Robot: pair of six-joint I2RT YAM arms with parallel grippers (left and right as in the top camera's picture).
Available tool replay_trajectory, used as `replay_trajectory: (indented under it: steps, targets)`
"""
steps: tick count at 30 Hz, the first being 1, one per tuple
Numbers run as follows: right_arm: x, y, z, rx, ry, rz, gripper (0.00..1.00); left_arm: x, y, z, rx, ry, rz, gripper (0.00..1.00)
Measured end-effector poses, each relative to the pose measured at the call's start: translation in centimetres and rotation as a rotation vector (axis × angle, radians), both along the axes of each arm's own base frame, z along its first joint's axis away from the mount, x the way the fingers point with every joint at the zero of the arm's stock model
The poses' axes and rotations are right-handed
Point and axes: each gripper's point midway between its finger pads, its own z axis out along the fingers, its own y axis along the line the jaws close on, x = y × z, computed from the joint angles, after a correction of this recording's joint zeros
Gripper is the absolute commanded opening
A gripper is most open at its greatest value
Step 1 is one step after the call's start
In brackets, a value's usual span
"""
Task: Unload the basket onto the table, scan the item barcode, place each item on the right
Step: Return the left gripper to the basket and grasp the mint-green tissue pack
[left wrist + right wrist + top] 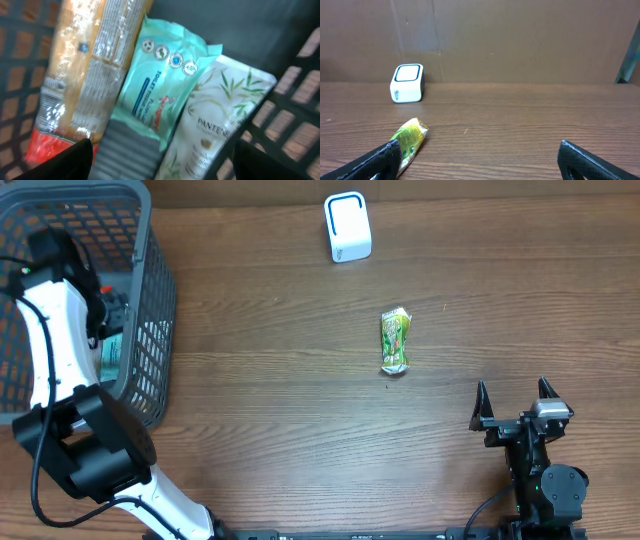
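The wooden table (300,430) carries a grey mesh basket (152,340) at its far left corner, and the left arm (50,340) reaches down into it, so that from overhead the wrist hides its own fingers.

In the left wrist view the left gripper (161,147) hangs inside the basket with its jaws spread wide and nothing clamped between them. Three packs lie below it. A long orange package in clear wrap (85,65) lies by the left finger. A teal pack of toilet wipes (160,75) lies straight ahead between the fingers. A white Pantene pouch (220,120) printed with green leaves lies toward the right finger, its edge tucked under the wipes. Whether either finger touches a pack cannot be told.

The right gripper (512,386) rests at the near right of the table, jaws fully apart and empty. The white barcode scanner (348,227) stands well ahead of it and off to its left. The green snack packet (396,341) lies flat on the wood, nearer, ahead of its left finger, well apart from the scanner.
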Motion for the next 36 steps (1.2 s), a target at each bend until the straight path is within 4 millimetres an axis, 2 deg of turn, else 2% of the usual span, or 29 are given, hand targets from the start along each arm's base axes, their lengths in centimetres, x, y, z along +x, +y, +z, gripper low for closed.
replay_trajectory:
  steps: [6, 14, 26, 33, 36]
  targets:
    - [0.0, 0.0, 0.0, 0.0, 0.0, 0.0, 1.0, 1.1, 0.5, -2.6, 0.031, -0.037, -0.037, 0.66]
    - [0.0, 0.0, 0.0, 0.0, -0.001, 0.0, 1.0, 0.8, 0.5, -6.3, 0.045, -0.044, -0.066, 0.66]
    - [0.0, 0.0, 0.0, 0.0, 0.0, 0.0, 1.0, 1.2, 1.6, -7.3, 0.097, -0.078, -0.074, 0.6]
    - [0.0, 0.0, 0.0, 0.0, 0.0, 0.0, 1.0, 0.8, 2.1, -8.1, 0.089, -0.093, -0.058, 0.58]
    - [0.0, 0.0, 0.0, 0.0, 0.0, 0.0, 1.0, 0.4, 2.4, -8.8, 0.092, -0.093, -0.053, 0.5]
